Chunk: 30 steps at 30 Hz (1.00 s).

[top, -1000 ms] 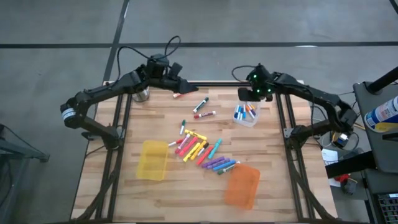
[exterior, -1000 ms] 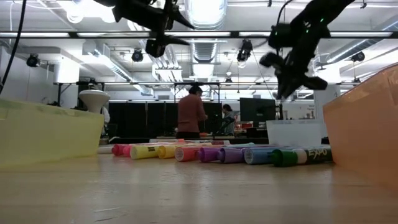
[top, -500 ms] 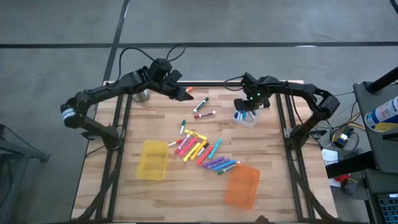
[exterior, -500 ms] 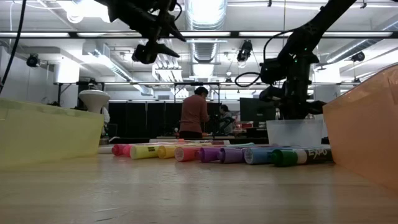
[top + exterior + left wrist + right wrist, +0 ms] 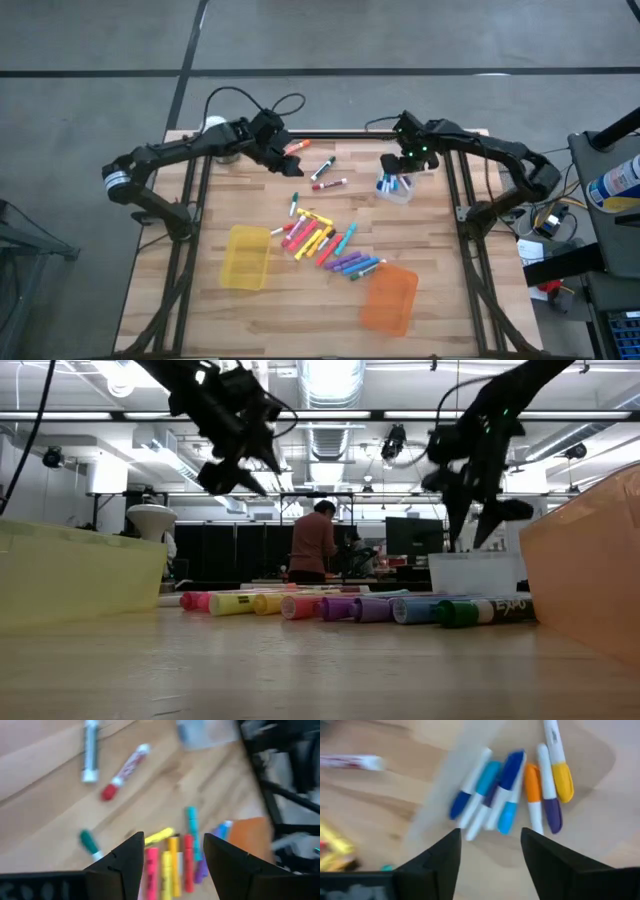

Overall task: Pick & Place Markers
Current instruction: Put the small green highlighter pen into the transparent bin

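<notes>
Markers [image 5: 322, 242] lie heaped mid-tabletop between a yellow bin [image 5: 245, 257] and an orange bin [image 5: 390, 297]; more sit in the clear bin [image 5: 396, 187] near the far right edge. The left gripper [image 5: 290, 166] hovers far-left, fingers apart and empty; the right gripper [image 5: 398, 168] hangs over the clear bin, fingers apart.

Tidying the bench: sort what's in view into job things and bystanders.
Job:
- loose markers mid-table
- markers in the clear bin
- red marker
- right claw, open above the clear bin
- left claw, open

Lying about:
- yellow bin
- orange bin
</notes>
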Available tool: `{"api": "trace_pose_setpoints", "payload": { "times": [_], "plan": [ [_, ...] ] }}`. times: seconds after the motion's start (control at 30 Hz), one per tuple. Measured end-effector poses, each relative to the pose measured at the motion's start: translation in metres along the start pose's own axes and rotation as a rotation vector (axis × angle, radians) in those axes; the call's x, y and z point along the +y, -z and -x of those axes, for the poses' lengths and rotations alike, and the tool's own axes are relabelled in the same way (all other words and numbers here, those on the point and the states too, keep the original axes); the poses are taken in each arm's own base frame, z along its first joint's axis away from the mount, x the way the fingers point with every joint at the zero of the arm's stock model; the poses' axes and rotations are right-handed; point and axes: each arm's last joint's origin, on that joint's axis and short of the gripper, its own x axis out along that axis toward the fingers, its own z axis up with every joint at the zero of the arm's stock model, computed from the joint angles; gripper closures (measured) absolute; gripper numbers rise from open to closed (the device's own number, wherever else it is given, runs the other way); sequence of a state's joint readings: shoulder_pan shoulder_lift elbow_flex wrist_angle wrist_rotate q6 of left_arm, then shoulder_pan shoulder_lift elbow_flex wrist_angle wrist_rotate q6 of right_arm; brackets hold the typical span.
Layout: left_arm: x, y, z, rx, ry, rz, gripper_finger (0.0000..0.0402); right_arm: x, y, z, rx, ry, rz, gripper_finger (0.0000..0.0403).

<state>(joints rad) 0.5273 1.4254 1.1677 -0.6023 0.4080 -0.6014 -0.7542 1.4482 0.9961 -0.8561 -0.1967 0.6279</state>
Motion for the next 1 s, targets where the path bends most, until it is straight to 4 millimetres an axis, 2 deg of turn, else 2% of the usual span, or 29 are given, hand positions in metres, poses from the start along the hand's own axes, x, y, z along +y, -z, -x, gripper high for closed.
{"api": "trace_pose_setpoints", "payload": {
  "times": [0.23,0.5,0.73,1.0],
  "plan": [
    [0.025,0.016,-0.026,0.028,-0.151,0.042,0.0205,0.004,0.016,0.054,-0.181,-0.150,0.065,0.0188],
    [0.032,0.033,-0.067,0.087,-0.318,0.097,0.0205,-0.001,0.036,0.094,-0.337,-0.251,0.146,0.0188],
    [0.028,0.041,-0.096,0.126,-0.401,0.079,0.0205,-0.005,0.047,0.111,-0.408,-0.286,0.200,0.0188],
    [0.038,0.043,-0.127,0.189,-0.476,0.098,0.0205,-0.005,0.048,0.113,-0.424,-0.283,0.251,0.0188]
  ]
}}
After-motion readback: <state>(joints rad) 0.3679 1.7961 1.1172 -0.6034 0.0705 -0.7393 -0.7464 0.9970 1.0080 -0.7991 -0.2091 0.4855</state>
